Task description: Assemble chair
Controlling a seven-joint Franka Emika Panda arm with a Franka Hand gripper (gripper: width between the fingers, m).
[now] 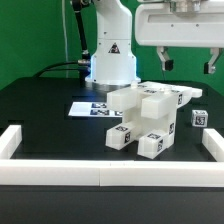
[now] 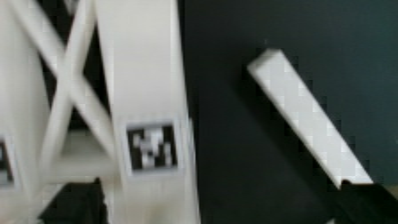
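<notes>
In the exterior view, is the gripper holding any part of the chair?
No: the gripper hangs above the chair, its jaws apart with nothing between them.

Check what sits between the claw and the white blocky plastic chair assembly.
Nothing. In the exterior view the open claw hangs above the white blocky plastic chair assembly, with only bare air between them.

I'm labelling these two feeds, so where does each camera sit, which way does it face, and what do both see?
Exterior view: off the arm, behind the border rail, looking across the black table at the chair parts and marker board; shows the robot base and raised open gripper.
Wrist view: on the wrist, facing down close onto tagged chair parts; the black gripper finger tips show at the bottom edge.
Shared: the chair parts on the table.
</notes>
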